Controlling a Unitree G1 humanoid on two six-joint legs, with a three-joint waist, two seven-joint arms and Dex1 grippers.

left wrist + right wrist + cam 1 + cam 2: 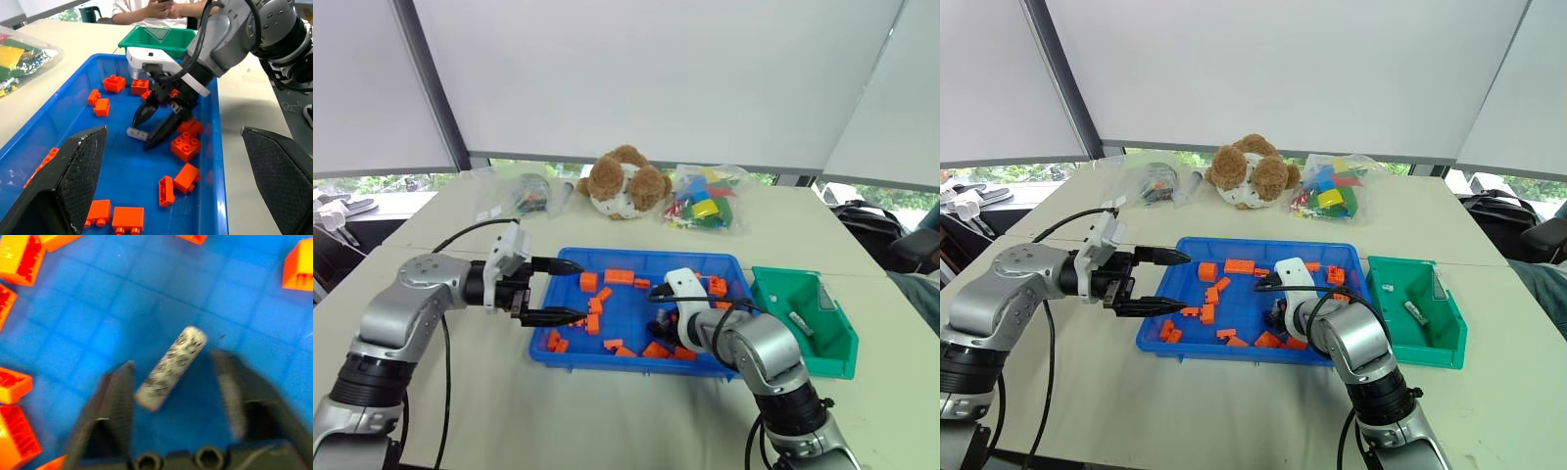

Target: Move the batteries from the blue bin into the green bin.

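One battery (171, 366), a silver-grey cylinder, lies on the floor of the blue bin (617, 360) among several orange bricks (619, 277). My right gripper (171, 360) is lowered over it, open, with one finger on each side of it. One finger is close to the battery's end and the other stands apart from it. The left wrist view shows the same battery (136, 133) under the right gripper (143, 134). My left gripper (566, 290) hovers open and empty over the bin's left part. The green bin (803, 364) stands right of the blue bin, with a battery (1415, 313) inside.
A brown plush toy (625, 183) sits at the back of the table, between a clear bag of coloured bricks (705, 201) and another clear bag (524, 196). A person (161, 7) sits beyond the green bin.
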